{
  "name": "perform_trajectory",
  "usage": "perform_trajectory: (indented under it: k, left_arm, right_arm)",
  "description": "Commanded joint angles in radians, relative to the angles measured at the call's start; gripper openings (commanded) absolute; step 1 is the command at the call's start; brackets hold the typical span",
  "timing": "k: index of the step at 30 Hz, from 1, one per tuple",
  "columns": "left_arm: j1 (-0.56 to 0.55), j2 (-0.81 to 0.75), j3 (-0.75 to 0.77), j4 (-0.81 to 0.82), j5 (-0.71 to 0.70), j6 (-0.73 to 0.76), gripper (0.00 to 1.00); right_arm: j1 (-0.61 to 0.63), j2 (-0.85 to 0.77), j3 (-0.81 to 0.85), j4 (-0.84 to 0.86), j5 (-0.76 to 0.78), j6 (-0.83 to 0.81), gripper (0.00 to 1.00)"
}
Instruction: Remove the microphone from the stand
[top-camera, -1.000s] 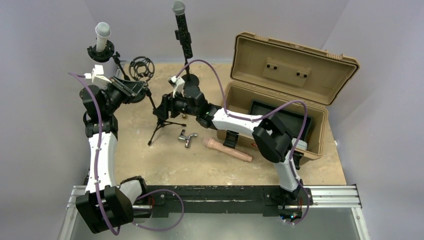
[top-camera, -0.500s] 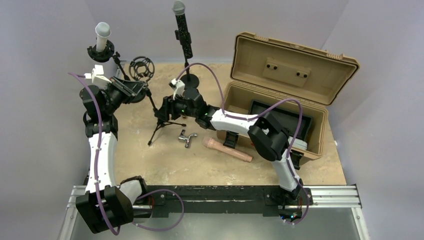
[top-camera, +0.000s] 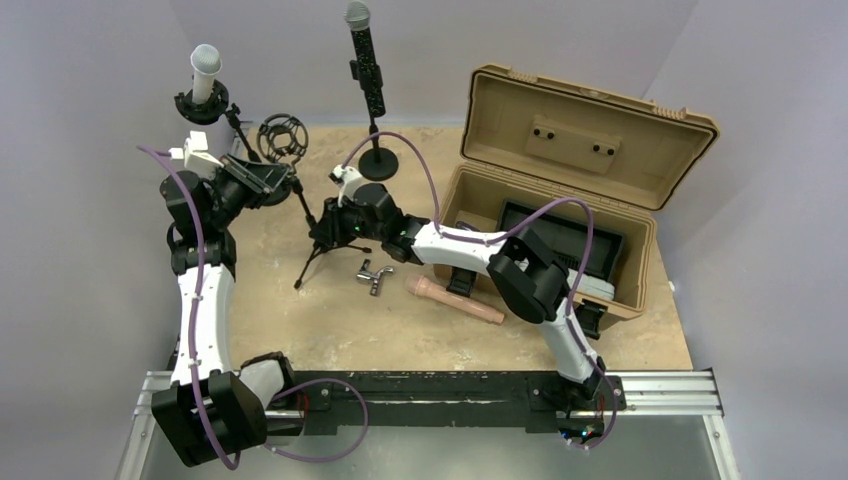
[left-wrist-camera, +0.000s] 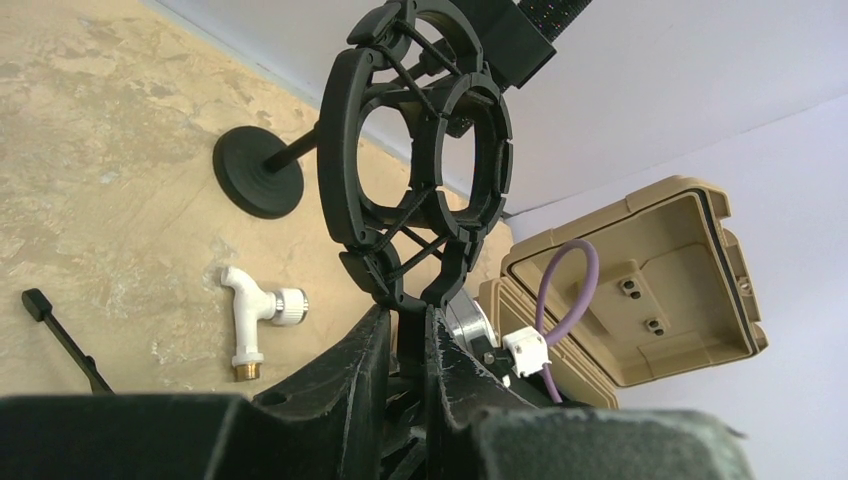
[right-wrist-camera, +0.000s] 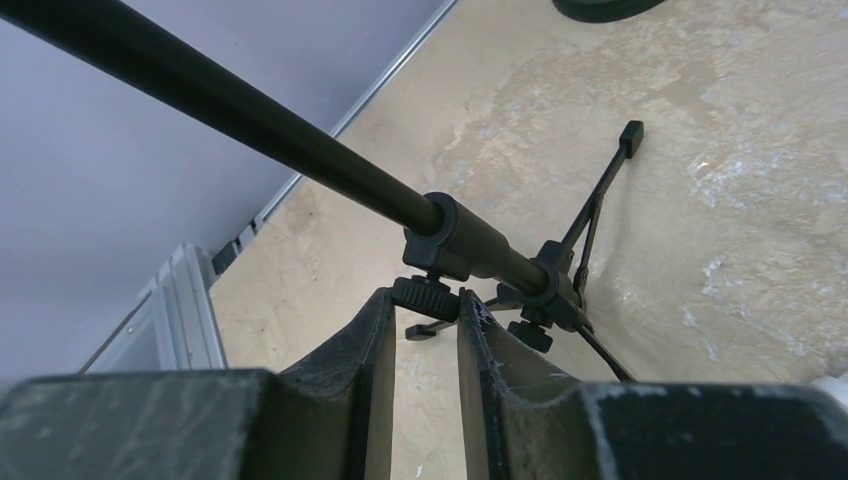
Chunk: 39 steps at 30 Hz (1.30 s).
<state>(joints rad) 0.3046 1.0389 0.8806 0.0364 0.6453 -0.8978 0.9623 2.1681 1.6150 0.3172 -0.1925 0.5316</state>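
Two microphones stand upright at the back of the overhead view: a pale-headed microphone (top-camera: 205, 72) in a holder (top-camera: 200, 105) at far left, and a black microphone (top-camera: 366, 65) on a round-footed stand (top-camera: 377, 163). At right the tan hard-shell case (top-camera: 560, 130) sits open with a black tray (top-camera: 565, 238) inside it. A pink microphone (top-camera: 455, 300) and a small pipe fitting (top-camera: 373, 277) lie on the mottled beige table (top-camera: 330, 330).

From the left wrist, the left gripper (left-wrist-camera: 408, 325) is clamped on the stem under an empty ring-shaped cradle (left-wrist-camera: 340, 150) (black, laced with thin cords).

From the right wrist, the right gripper (right-wrist-camera: 424, 298) is closing on a ribbed knob (right-wrist-camera: 425, 290) at the collar of the tripod stand (right-wrist-camera: 480, 245), whose matte black pole slants up to the left.
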Motion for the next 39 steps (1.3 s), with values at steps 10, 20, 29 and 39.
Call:
perform_trajectory:
  k: [10, 20, 29, 39]
  left_arm:
    - [-0.011, -0.003, -0.015, -0.051, -0.013, 0.029, 0.00]
    - [-0.126, -0.046, -0.005, -0.257, -0.184, 0.154, 0.00]
    - [-0.124, -0.071, -0.151, -0.234, -0.237, 0.153, 0.00]
    - [-0.125, -0.047, -0.287, -0.198, -0.309, 0.128, 0.00]
  right_arm:
    - [0.072, -0.011, 0.148, -0.134, 0.288, -0.127, 0.29]
    - [0.061, -0.239, -0.046, -0.037, 0.259, -0.159, 0.70]
    - [0.034, -0.503, -0.292, 0.061, 0.246, -0.183, 0.71]
    - [-0.042, -0.661, -0.451, 0.113, 0.205, -0.194, 0.72]
